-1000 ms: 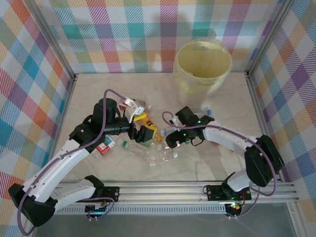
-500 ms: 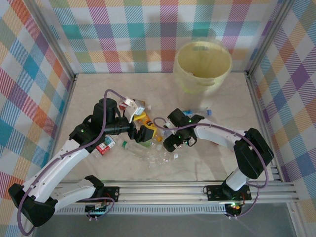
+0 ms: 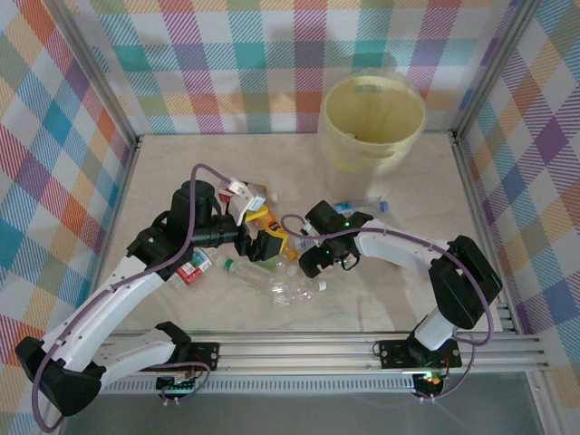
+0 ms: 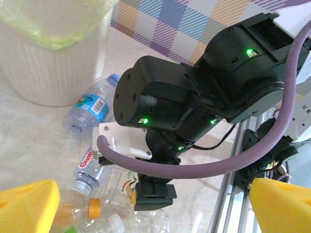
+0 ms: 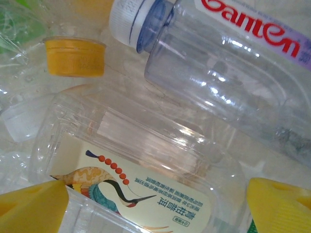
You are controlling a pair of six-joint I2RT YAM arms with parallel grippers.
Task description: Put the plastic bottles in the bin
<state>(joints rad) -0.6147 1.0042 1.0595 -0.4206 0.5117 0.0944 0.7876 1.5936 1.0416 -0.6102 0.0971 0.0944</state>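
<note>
Right tool (image 5: 148, 201) spread wide over one bottle in the heap

Its yellow pads (image 5: 29, 206) stand well apart. Between them, on the pale marbled surface (image 3: 390, 308), lies a clear squarish plastic bottle with a crane-printed label (image 5: 141, 170). Its long axis seems to run nearly pad to pad, so a turn of the wrist looks needed before closing. The left tool (image 3: 261, 243) is also open, high above the same heap of plastic bottles (image 3: 276, 267), but the right arm is nearer. There is one large round pale-yellow translucent bin (image 3: 362, 156), well apart at the far side, and one blue-capped clear bottle (image 3: 362, 205) lying toward it. The heap overlaps too much to count; I judge at least six.
</note>
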